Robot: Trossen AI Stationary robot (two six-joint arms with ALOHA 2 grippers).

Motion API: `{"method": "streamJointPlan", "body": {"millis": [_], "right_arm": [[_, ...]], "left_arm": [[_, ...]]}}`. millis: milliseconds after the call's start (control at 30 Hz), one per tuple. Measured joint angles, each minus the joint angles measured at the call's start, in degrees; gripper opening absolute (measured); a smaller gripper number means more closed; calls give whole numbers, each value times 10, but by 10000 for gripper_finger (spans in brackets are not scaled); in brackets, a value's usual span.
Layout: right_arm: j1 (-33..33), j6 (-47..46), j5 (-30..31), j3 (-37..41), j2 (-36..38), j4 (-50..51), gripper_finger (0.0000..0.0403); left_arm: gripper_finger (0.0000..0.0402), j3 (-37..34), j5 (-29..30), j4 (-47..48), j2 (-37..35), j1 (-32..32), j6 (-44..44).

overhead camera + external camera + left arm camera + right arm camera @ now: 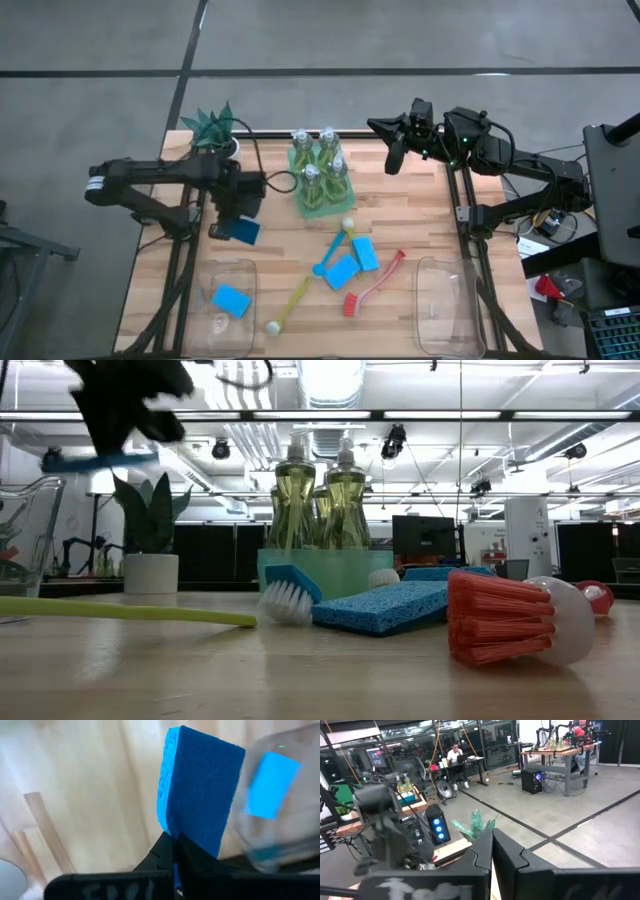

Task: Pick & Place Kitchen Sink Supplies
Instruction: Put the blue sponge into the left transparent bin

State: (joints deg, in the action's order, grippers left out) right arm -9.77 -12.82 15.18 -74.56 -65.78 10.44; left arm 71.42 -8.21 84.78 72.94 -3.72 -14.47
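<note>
Gripping a blue sponge [243,231], the left gripper [236,222] hangs above the table's [400,215] left half; its fingers are clamped on one end of the sponge, as the left wrist view confirms [202,790]. In the low view the held sponge [95,460] is clear of the tabletop. Just ahead of that gripper, toward the table's near edge, stands a clear bin [228,305] with a second sponge [231,300] lying inside it.

To that gripper's right, a green tray [321,195] carries four bottles [318,160] of yellow-green liquid, all upright. Behind the gripper, at the far left corner, sits a potted plant [213,128].

Farther right, loose on the table: two more sponges [352,262] side by side, a blue brush [330,255], a yellow brush [290,305] and a red brush [372,290]. The blue brush lies against the sponges; the red brush lies just beside them. Another clear bin [447,305] stands at the near right.

The right gripper [393,150] waits raised at the table's far edge, right of the tray, its fingers together and holding nothing [492,857].
</note>
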Motion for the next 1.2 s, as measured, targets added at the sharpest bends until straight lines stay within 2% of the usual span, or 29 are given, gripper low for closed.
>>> {"method": "streamJointPlan", "body": {"millis": [133, 267, 433, 633, 767, 933, 1200], "right_arm": [[0, 0, 0, 0, 0, 0, 9], [0, 0, 0, 0, 0, 0, 9], [0, -1, 0, 0, 0, 0, 9], [0, 0, 0, 0, 0, 0, 9], [0, -1, 0, 0, 0, 0, 9], [0, -2, 0, 0, 0, 0, 9], [0, 9, -2, 0, 0, 0, 8]], "left_arm": [[6, 41, -35, 37, -19, 34, 35], [8, 64, -98, 36, -29, 84, 94], [3, 64, -106, 24, -28, 180, 150], [5, 17, -107, -77, -23, 279, 249], [2, -25, -108, -120, -10, 318, 290], [7, -77, -123, -179, 3, 342, 310], [4, -142, -133, -233, 30, 342, 294]]}}
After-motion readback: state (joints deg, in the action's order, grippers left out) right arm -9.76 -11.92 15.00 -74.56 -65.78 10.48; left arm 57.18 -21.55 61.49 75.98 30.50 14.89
